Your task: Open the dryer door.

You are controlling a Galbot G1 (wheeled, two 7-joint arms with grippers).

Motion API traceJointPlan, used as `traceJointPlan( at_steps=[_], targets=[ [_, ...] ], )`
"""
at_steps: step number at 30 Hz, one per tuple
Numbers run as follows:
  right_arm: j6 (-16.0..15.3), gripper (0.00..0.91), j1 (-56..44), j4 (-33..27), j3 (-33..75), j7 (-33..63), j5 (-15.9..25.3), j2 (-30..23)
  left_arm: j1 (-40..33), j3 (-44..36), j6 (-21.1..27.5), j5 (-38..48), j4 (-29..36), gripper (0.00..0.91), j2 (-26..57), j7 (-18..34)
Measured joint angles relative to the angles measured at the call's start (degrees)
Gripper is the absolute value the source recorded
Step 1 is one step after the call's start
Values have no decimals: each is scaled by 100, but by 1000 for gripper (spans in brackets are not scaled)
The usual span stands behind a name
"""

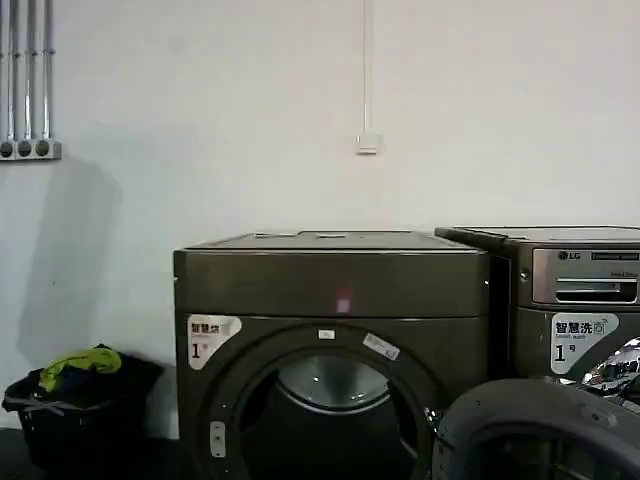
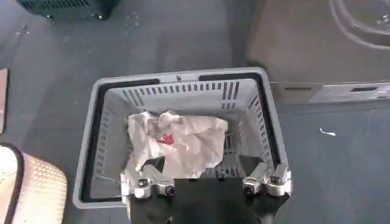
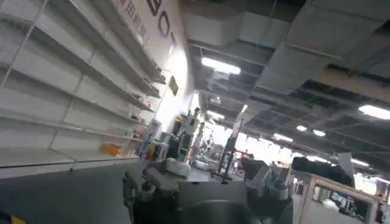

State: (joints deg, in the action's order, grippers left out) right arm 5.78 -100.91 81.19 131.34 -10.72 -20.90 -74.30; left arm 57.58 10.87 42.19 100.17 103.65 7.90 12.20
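While the dryer (image 1: 330, 340) filled the lower centre of my head view, its dryer door (image 1: 540, 430) already hung swung open at the lower right, chrome rim outward, leaving the drum mouth (image 1: 325, 410) bare. My left gripper (image 2: 206, 182) hovered, fingers spread and empty, over a grey plastic basket (image 2: 97, 146) holding a crumpled white cloth (image 2: 177, 143) on the dark floor. My right gripper (image 3: 207, 189) pointed toward ceiling lights and white shelving (image 3: 67, 103), fingers apart and empty.
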Motion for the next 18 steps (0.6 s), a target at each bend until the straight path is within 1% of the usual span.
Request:
traceJointPlan(
  at_steps=[3,18],
  targets=[
    [0,907,0,-2,9,0,0,-6,18,0,0,-76,-9,907,3,-118],
    [33,907,-51,-71,75,-46,0,10,46,-32,0,-226,18,907,-49,-95]
  ],
)
